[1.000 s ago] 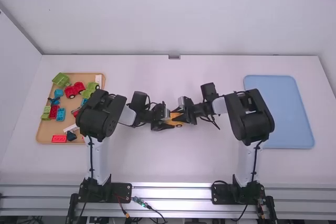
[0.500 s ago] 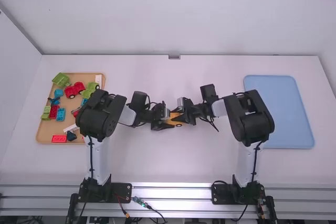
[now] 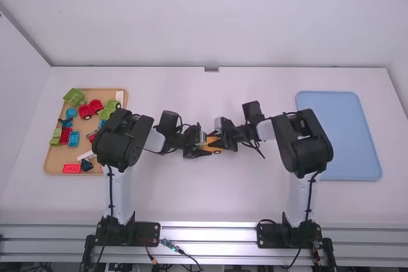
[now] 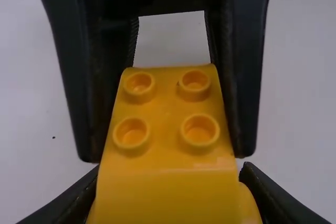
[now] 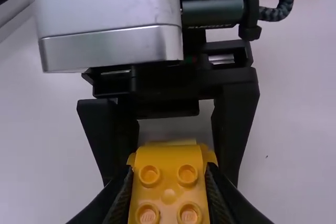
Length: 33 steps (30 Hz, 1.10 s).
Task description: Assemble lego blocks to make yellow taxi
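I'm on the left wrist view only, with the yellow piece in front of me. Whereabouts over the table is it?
Observer: The high view puts the yellow piece near the middle of the table, between the two arms.

Operator: What does the right wrist view show on its end?

Observer: Four studs there too, with the right gripper closed on the sides of the yellow piece.

Operator: And where are the loose blocks?

Observer: In the wooden tray on the left arm's side; the blue tray is on the right arm's side.
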Each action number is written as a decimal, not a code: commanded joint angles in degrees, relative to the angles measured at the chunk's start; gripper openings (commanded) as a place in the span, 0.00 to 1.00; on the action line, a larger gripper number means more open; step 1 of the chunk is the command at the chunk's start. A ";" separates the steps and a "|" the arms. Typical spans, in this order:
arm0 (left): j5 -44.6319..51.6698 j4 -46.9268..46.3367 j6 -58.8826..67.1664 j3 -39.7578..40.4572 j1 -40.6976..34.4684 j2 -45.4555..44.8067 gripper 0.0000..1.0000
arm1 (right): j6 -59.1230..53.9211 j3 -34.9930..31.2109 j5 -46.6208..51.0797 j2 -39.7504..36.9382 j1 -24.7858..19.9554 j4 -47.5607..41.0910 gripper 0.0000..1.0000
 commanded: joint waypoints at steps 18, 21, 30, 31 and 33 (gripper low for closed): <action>-5.51 -1.38 0.02 0.68 -0.17 0.84 0.02 | -3.28 -0.13 -2.03 1.62 -0.70 -3.32 0.02; -5.53 -1.38 0.02 0.76 -0.17 0.84 0.02 | -3.19 -0.28 0.00 1.62 0.81 -3.26 0.01; -5.60 -1.29 0.07 0.70 -0.17 0.84 0.02 | -1.22 -0.72 3.91 1.62 4.28 -2.56 0.00; -5.62 -1.29 0.04 0.70 -0.17 0.84 0.02 | -1.22 -0.72 3.87 1.62 4.28 -2.56 0.00; -5.60 -1.31 0.02 0.70 -0.17 0.84 0.01 | -1.86 -0.52 3.43 1.62 3.85 -3.10 0.00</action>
